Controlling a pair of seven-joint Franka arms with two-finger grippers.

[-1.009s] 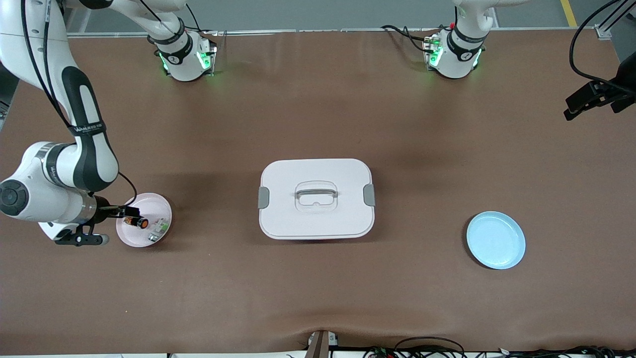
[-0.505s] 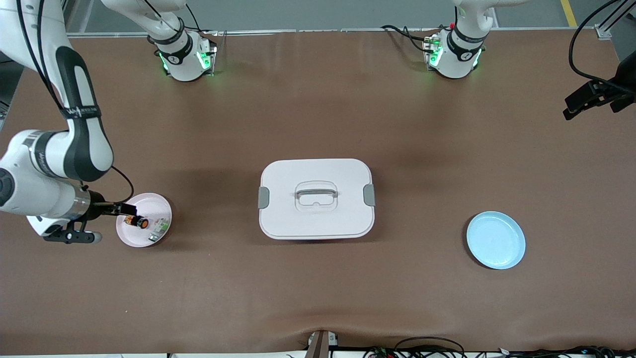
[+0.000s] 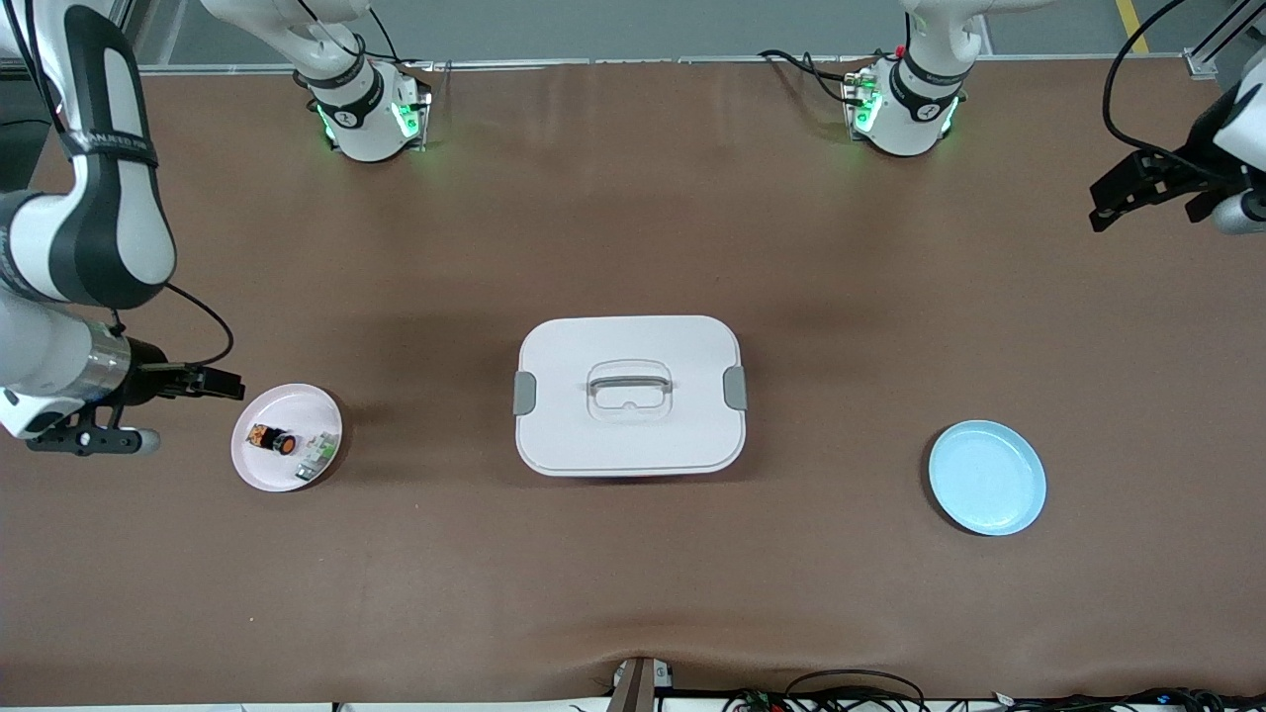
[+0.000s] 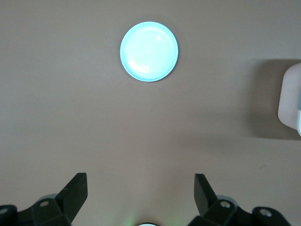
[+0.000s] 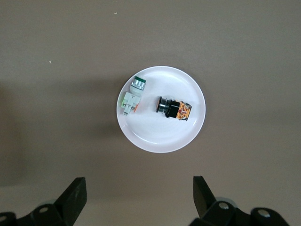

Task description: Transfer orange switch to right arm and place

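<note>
Seemingly light, rigid and prone to roll, the orange switch [image 5: 173,108] lies on the pink plate [image 5: 141,134] near the table's right-arm end; take its black barrel. Right gripper [image 5: 136,197] and left gripper [image 4: 140,194] both gape empty.

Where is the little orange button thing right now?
The orange switch lies on the pink plate at the right arm's end of the table, right beside the small green-white part.

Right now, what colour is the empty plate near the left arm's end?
Light blue plate; clearest in the left wrist view.
</note>
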